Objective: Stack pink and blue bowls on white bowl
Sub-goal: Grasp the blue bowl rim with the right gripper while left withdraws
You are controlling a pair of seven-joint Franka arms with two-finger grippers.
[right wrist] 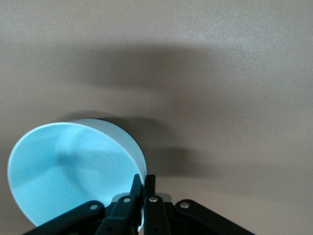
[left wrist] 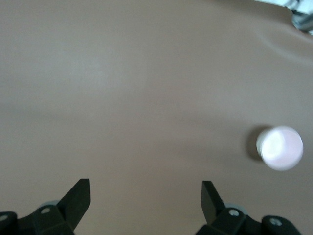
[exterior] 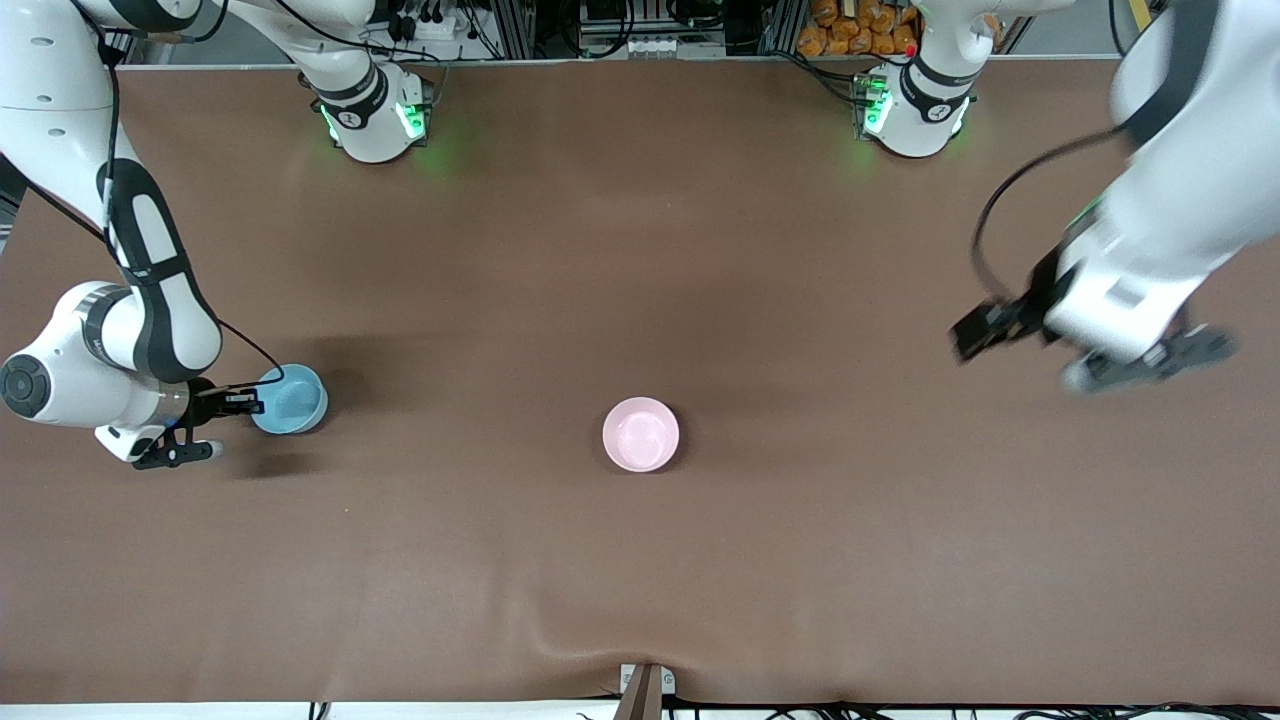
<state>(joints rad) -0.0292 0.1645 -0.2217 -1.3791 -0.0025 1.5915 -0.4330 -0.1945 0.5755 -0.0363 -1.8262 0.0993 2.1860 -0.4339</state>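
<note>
blue bowl [exterior: 290,399] rim clamped by right gripper [exterior: 250,403], jaws together on it. pink bowl [exterior: 641,434] at table centre. left gripper [exterior: 1085,345] aloft, jaws apart.

The front view looks steeply down from high across the tabletop [exterior: 640,560], facing both arm bases along its upper edge, and takes in the whole surface. The left wrist view hangs well above the cloth, sharing the pink bowl [exterior: 641,434] [left wrist: 279,148] with the front view — the right wrist view sits close against the blue bowl [right wrist: 73,171] [exterior: 290,398].
</note>
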